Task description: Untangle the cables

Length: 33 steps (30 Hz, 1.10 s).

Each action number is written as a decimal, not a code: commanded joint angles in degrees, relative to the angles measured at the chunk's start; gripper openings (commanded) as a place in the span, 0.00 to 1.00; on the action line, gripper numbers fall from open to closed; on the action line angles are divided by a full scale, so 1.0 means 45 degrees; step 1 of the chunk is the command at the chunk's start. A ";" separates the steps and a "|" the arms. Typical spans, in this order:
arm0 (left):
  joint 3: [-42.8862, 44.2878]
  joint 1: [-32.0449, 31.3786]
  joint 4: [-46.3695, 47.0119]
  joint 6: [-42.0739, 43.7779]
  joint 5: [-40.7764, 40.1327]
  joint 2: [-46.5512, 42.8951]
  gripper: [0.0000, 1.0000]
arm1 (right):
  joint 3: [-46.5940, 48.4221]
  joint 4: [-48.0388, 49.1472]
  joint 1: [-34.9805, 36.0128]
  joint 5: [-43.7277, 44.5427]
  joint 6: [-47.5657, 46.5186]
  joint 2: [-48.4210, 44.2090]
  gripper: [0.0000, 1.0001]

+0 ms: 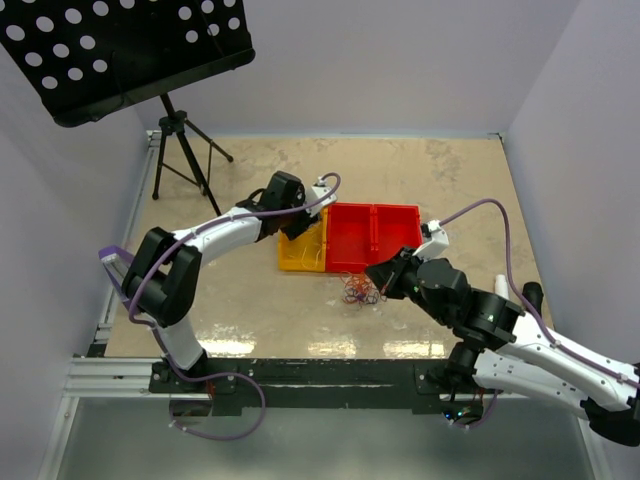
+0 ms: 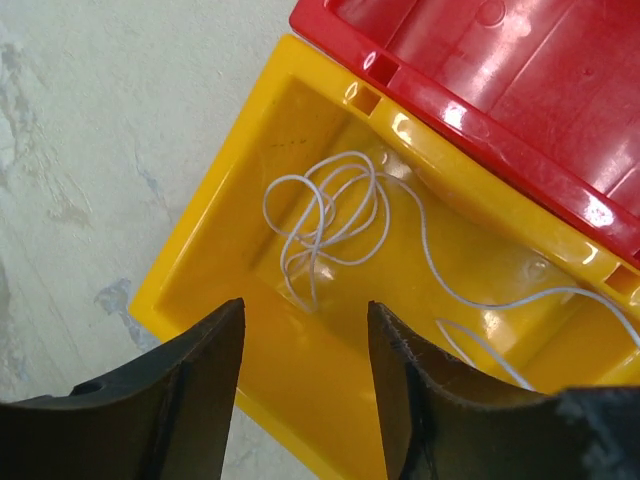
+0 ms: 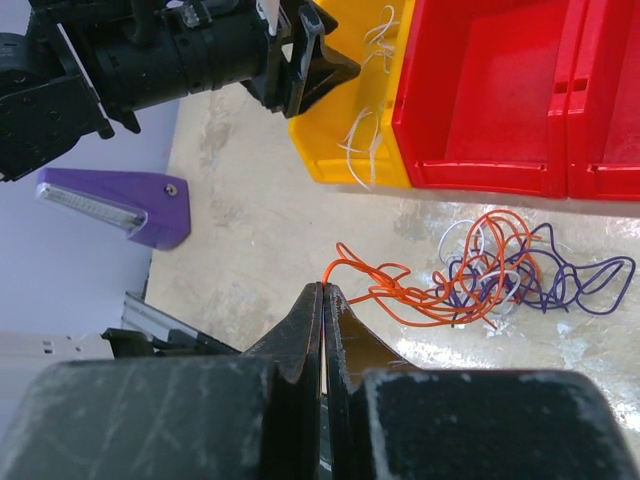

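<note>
1. At lower centre of the right wrist view, the right gripper (image 3: 325,290) is pinched closed on an orange cable (image 3: 420,318).
2. To its right, the tangled cables (image 3: 500,270) lie on the table below the red bin (image 3: 480,175).
3. Left gripper (image 2: 305,320) stands half open and empty above a white cable (image 2: 320,215) in the yellow bin (image 2: 200,270).

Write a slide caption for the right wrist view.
Right fingers pinch an orange cable leading from the orange, purple and white tangle near the red bin.
</note>
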 commanded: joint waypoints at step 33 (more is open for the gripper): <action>-0.1697 -0.0386 -0.0643 -0.0259 0.4875 -0.1652 0.66 | 0.0051 0.0112 0.0072 0.0528 0.0043 0.0180 0.00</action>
